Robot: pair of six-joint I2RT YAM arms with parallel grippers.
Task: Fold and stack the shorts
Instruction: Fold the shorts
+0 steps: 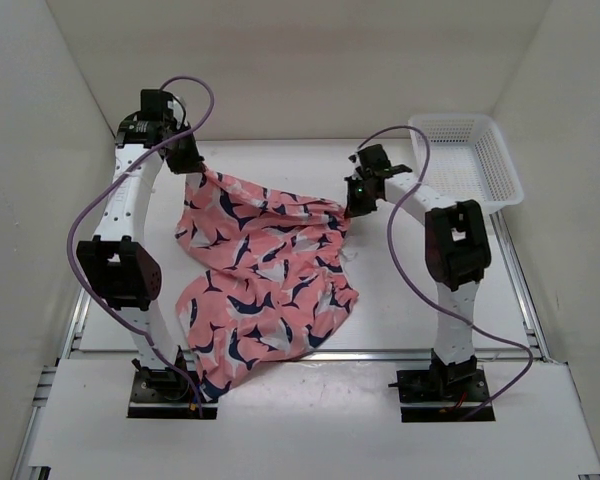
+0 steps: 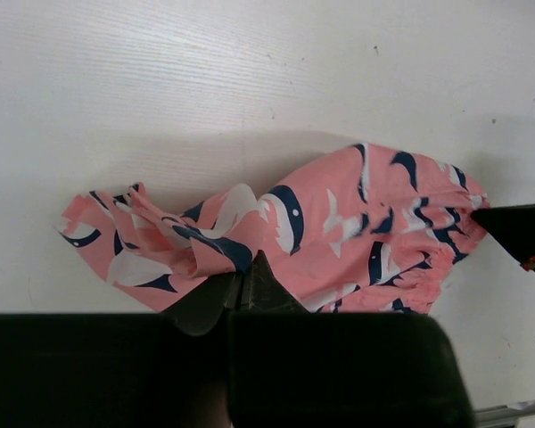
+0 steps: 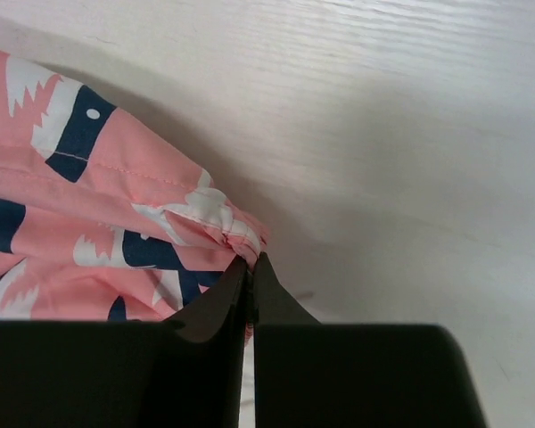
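Observation:
The salmon-pink shorts (image 1: pixel 265 270) with navy-and-white shapes are held between my two grippers, and their lower part trails over the table's near edge. My left gripper (image 1: pixel 190 160) is shut on the far-left corner of the shorts (image 2: pixel 339 232), its jaws pinched on a fold. My right gripper (image 1: pixel 358 197) is shut on the right corner of the shorts (image 3: pixel 116 205), at the gathered waistband edge. The left corner is lifted off the table.
A white plastic mesh basket (image 1: pixel 467 160) stands at the far right of the white table (image 1: pixel 400 290). White walls enclose the table on the left, back and right. The right gripper's dark tip shows at the right edge of the left wrist view (image 2: pixel 522 234).

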